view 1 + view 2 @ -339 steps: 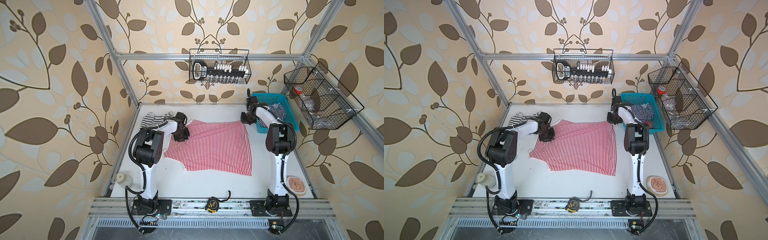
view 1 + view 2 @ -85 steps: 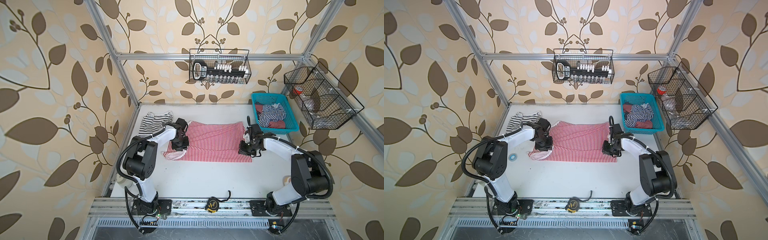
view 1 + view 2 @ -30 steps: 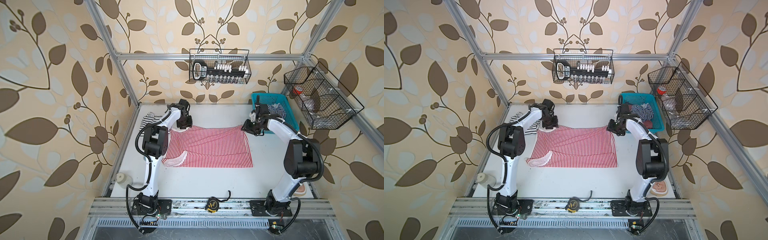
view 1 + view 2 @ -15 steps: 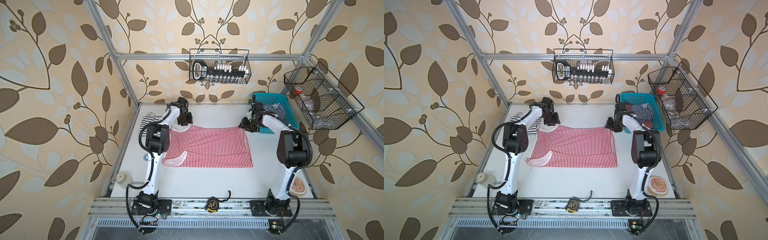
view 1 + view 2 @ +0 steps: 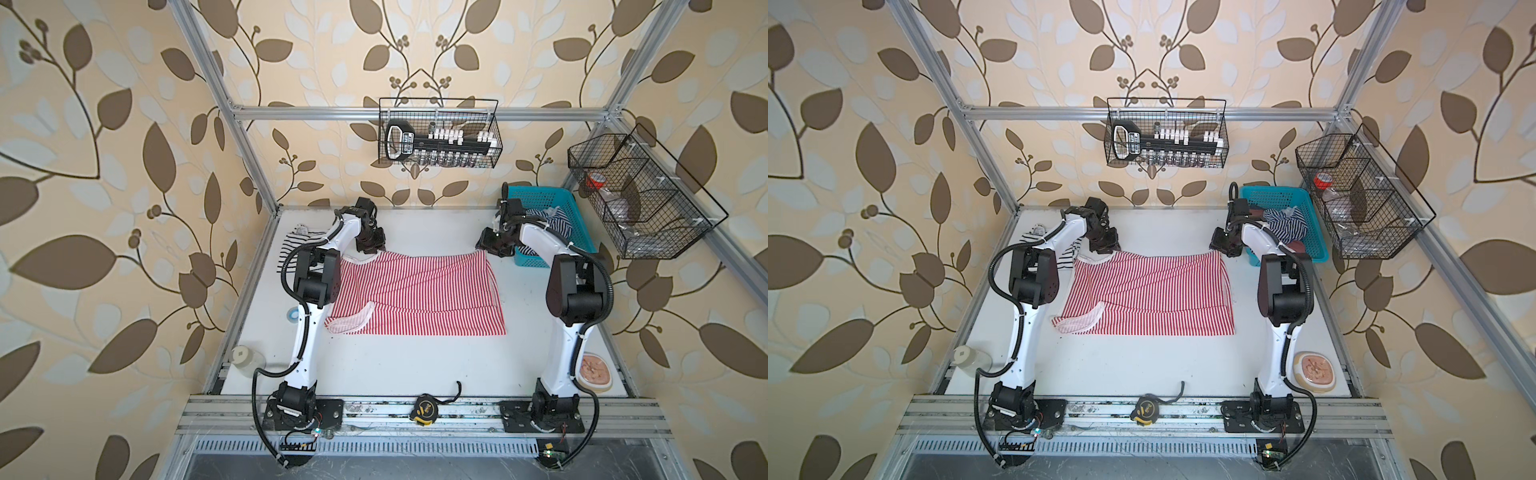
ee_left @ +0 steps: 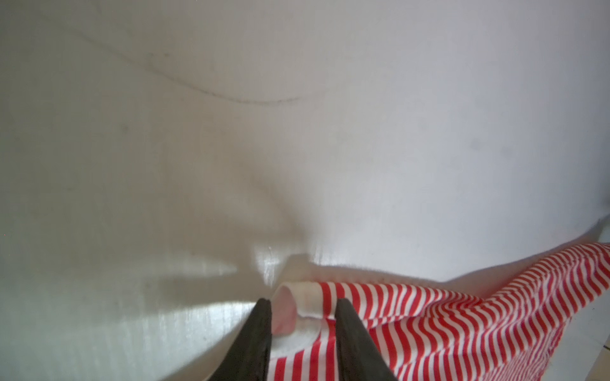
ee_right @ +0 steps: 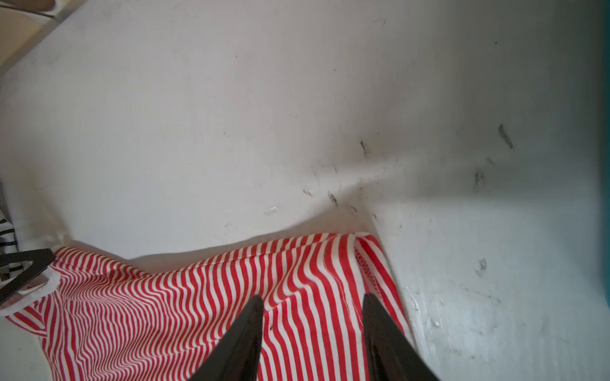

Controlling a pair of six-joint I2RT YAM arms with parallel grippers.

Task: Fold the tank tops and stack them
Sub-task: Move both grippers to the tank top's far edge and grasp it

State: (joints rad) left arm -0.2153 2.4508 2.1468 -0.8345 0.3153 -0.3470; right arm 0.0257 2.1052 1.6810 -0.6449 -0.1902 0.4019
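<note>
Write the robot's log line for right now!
red top: laid out | left gripper: jaws apart at white-trimmed corner | right gripper: jaws apart at hem corner | navy top: in basket

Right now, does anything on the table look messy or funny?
Yes. The folded red-and-white tank top has a white-trimmed loop poking out past its near left corner, so the fold looks untidy. A navy-striped top also sits crumpled in the turquoise basket.

A robot lab cell: aluminium frame (image 5: 311,111), leaf wallpaper (image 5: 104,208), robot arms (image 5: 309,332) bolted to a rail (image 5: 374,409).
</note>
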